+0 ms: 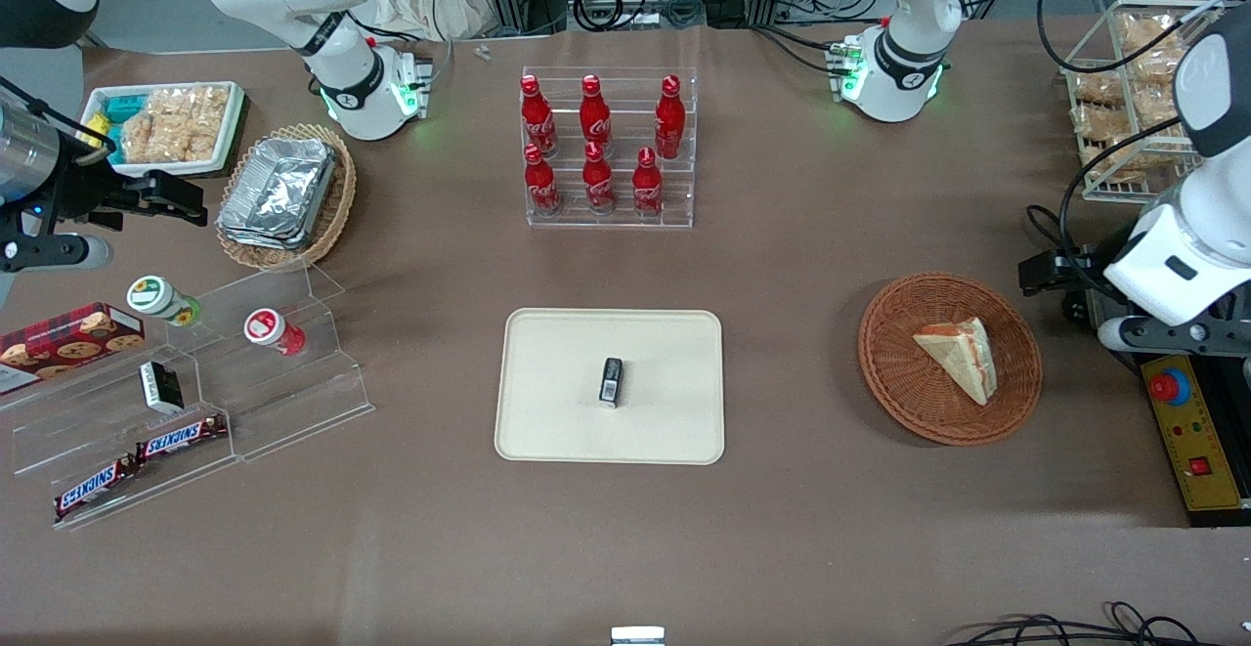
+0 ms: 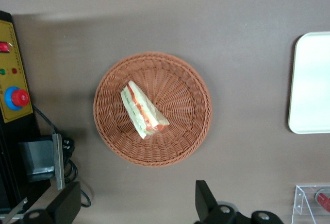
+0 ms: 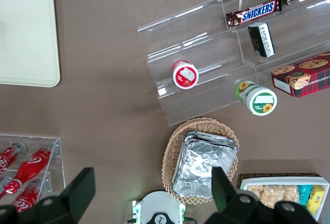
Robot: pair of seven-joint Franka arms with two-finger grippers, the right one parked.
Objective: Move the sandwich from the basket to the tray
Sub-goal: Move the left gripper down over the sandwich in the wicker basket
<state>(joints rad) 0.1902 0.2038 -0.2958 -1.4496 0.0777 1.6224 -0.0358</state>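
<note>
Open gripper (image 2: 135, 203) above basketed sandwich (image 2: 143, 109)

— Sandwich (image 1: 960, 357)?
— Triangular wedge of pale bread, pink-orange and green filling showing along one cut edge. Lying on its side inside the basket (image 1: 894, 372), a little off the middle, toward the working arm's end of the rim.
— Basket?
— Round, shallow, reddish-brown wicker. Flat on the brown table, holding only the wedge.
— Tray (image 1: 547, 411)?
— Flat cream-beige rectangle, rounded corners, low rim. Flat on the table, well apart from the basket, toward the parked arm's end. One small dark item near its middle.
— Gripper (image 2: 135, 203)?
— Left arm's, above the table near the basket, fingers spread wide, holding nothing.
</note>
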